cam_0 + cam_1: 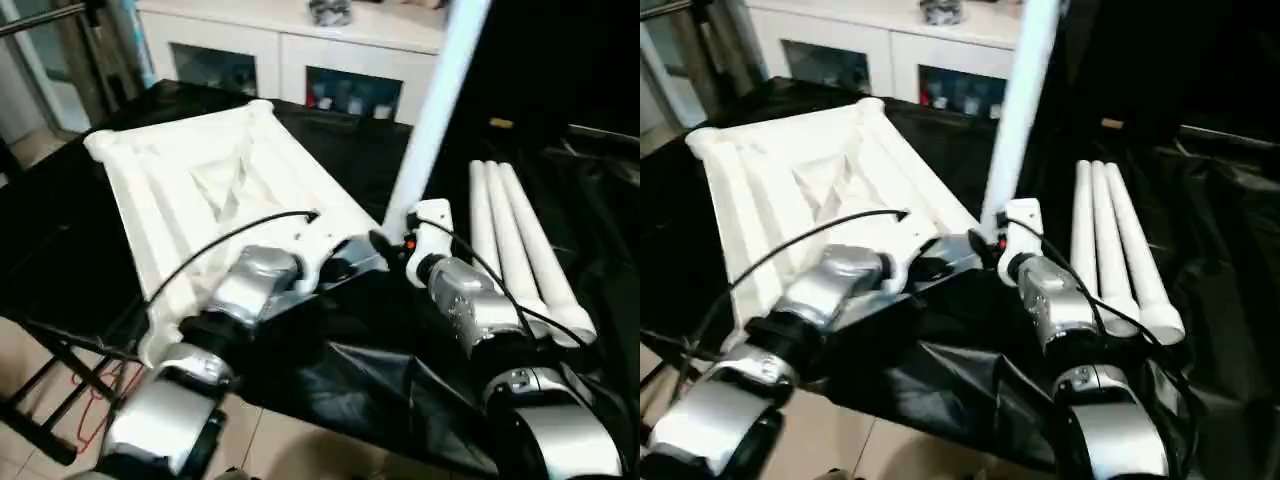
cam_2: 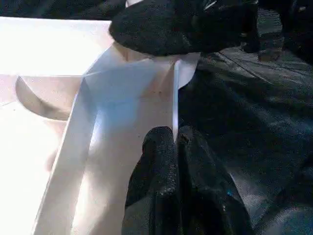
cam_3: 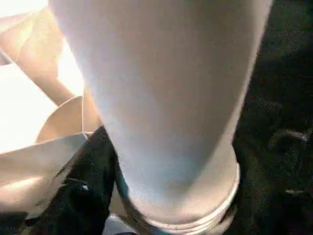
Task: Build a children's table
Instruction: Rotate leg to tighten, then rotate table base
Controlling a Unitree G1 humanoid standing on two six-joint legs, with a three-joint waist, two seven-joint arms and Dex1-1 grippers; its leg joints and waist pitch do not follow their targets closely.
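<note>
The left forearm (image 1: 245, 285), in the lower left of the head views, was a rounded silver shell with black bands at its joints. A thin black cable (image 1: 215, 245) arched from it to the wrist. The right forearm (image 1: 470, 300), lower right of centre, wore the same brushed silver casing, jointed in black, with another black cable (image 1: 490, 275) looping along it. Its wrist ended in a white block (image 1: 430, 225) carrying a small orange mark (image 1: 409, 245). In the left wrist view, the left gripper (image 2: 176, 142) had thick, matte black fingers (image 2: 156, 171) with a soft, rounded look.
</note>
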